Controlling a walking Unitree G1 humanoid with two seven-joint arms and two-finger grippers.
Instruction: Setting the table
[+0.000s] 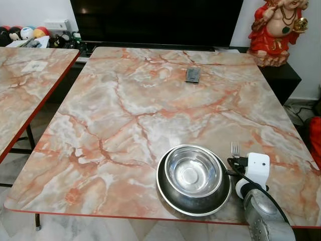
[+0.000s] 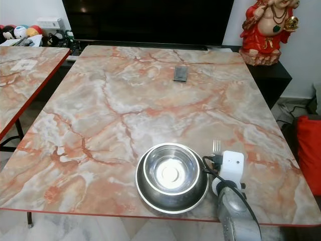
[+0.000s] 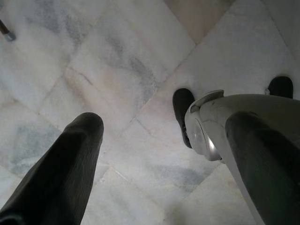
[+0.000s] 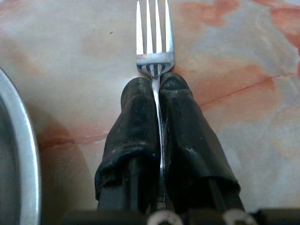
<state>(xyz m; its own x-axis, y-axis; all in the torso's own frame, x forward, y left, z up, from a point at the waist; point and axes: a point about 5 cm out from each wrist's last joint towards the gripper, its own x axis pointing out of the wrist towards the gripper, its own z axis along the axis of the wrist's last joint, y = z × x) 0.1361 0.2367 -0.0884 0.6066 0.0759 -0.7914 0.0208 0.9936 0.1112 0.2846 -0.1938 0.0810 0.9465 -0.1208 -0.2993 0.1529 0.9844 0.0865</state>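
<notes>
At the far left you see the corner of a second marble table, apart from the main one, with toys and small items on the shelf behind it. Your left gripper hangs beside the robot over the pale floor tiles, its two black fingers spread wide with nothing between them.

The main marble table fills the middle of your view. A small dark rectangular object lies flat toward its far side, in front of the black screen. Near the front edge, a steel bowl sits nested inside a wider steel dish.

Just to the right of the dish, your right gripper is low over the tabletop, fingers pressed together on the handle of a fork. The tines point away from the robot, and the fork lies beside the dish, not touching it.

At the far right, a red figurine stands on a dark cabinet.
</notes>
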